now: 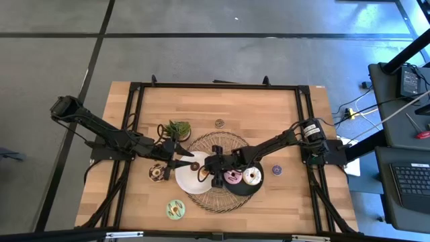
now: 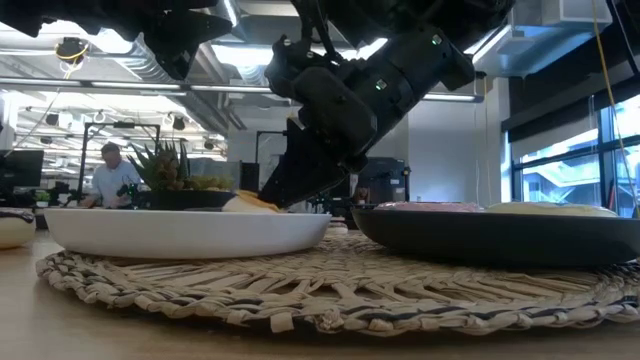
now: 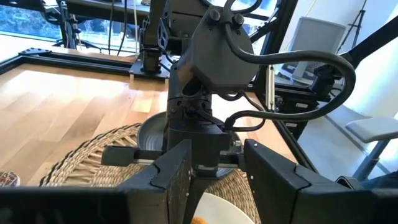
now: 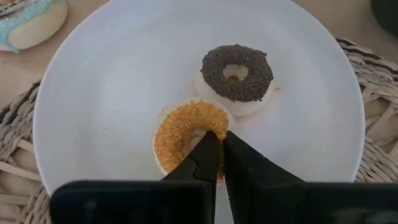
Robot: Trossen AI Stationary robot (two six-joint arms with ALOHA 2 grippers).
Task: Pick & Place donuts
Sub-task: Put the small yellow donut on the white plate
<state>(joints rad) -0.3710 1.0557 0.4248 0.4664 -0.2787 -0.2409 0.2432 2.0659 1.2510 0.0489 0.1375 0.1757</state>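
Note:
A white plate point(image 1: 188, 180) and a black plate point(image 1: 243, 188) sit on a round woven mat point(image 1: 218, 144). The white plate holds an orange-sprinkled donut point(image 4: 186, 134) and a brown-sprinkled donut point(image 4: 236, 78), the orange one tilted and the brown one flat. A pink donut point(image 1: 233, 177) and a cream donut point(image 1: 252, 176) lie on the black plate. My right gripper point(image 4: 217, 135) points down over the white plate, shut on the orange donut. My left gripper point(image 3: 217, 186) is open, hovering by the white plate's left rim and facing the right arm. Green point(image 1: 176, 210), pink-brown point(image 1: 158, 173), purple point(image 1: 276, 170) and small brown point(image 1: 220, 123) donuts lie on the table. My right gripper meets the orange donut's ring point(image 4: 205, 121) on the side next to the brown donut, coming from above and pointing down. The fingertips point(image 4: 210, 146) stand almost together on the ring and hide the exact hold. The donut is tilted up on the white plate.
A small potted plant point(image 1: 178, 129) stands just beyond the left gripper. A black frame point(image 1: 215, 86) runs around the wooden table. Both arms meet closely over the white plate. Bare wood lies along the far side of the table and near its front right.

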